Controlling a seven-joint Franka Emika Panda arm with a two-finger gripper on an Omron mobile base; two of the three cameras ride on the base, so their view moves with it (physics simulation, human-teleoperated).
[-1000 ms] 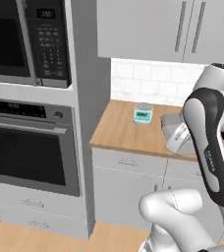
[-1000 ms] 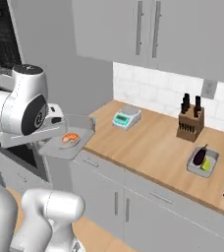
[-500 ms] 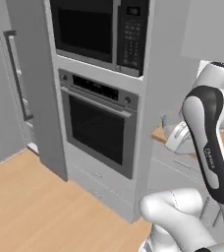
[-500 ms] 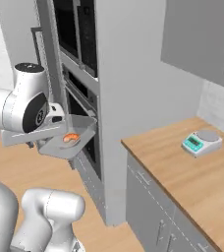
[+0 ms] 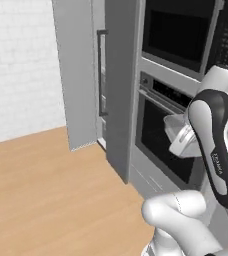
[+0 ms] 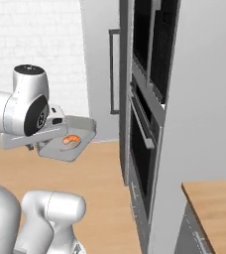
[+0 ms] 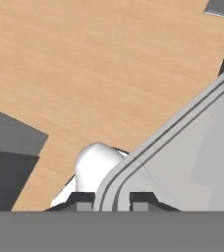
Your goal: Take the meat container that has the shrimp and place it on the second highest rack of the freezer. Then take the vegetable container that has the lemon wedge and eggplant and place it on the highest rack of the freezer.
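The meat container, a shallow grey tray, carries the orange shrimp and hangs level above the floor. In the left base view the meat container shows behind my forearm, in front of the oven. My gripper is shut on the tray's rim, with one dark fingertip on each side of it. The tall grey freezer stands ahead to the left, its long handle facing me. Its racks are mostly hidden. The vegetable container with the lemon wedge and eggplant is out of view.
A built-in oven with a microwave above it stands right of the freezer. A wooden counter corner lies at the lower right. Open wood floor spreads in front of the freezer, backed by a white brick wall.
The whole scene has swung from the counter past the oven to the freezer, so the base has moved. The tray with the shrimp stays in my gripper.
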